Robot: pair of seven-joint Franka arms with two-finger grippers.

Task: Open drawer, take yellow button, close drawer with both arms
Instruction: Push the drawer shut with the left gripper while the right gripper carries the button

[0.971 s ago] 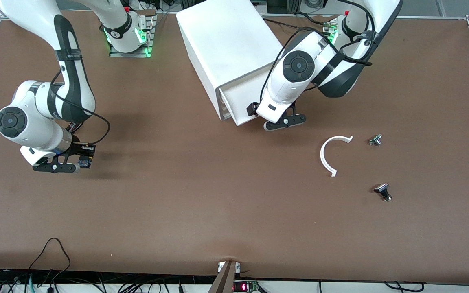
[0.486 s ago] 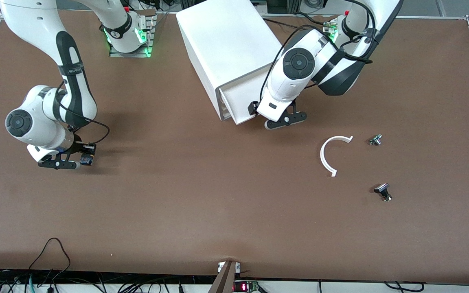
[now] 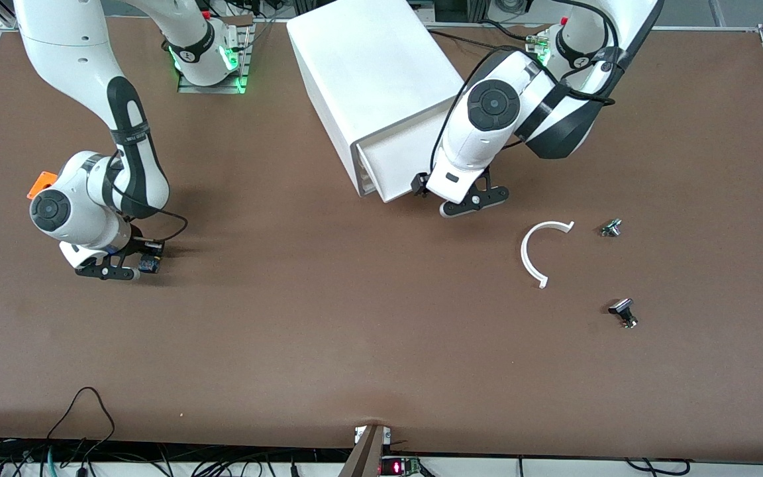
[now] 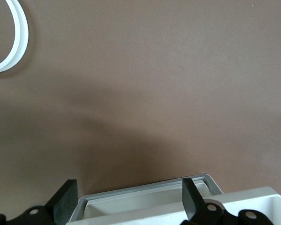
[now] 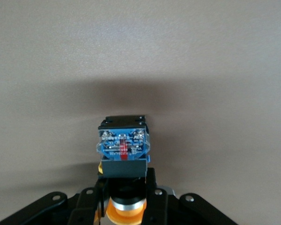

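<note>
Since a second ago the right gripper (image 3: pixel 111 270) has drifted toward the middle of the table, baring a small orange square box (image 3: pixel 41 183) beside the arm's elbow, while the left gripper (image 3: pixel 473 202) has slid a little along the front of the white boxy cabinet (image 3: pixel 375 86) toward the left arm's end of the table. That right gripper, low over bare brown table (image 3: pixel 328 331) at the right arm's end, is clamped shut on the small push button with the orange-yellow cap, black body and blue end (image 5: pixel 123 150); in the right wrist view the fingers (image 5: pixel 157 204) squeeze it at the cap end, so its long axis runs straight out from the gripper, blue end outward and cap tucked back between the fingers. The left gripper hangs in front of the cabinet with its jaws spread wide, holding nothing; its wrist view shows the fingers (image 4: pixel 193 199) on either side of the rim of the top cream-white shallow drawer (image 4: pixel 145 202), whose interior shows. I count one button, one cabinet, one white curved plastic strip (image 3: pixel 535 255), and two little black-and-silver parts (image 3: pixel 611 228) lying well apart toward the left arm's end.
</note>
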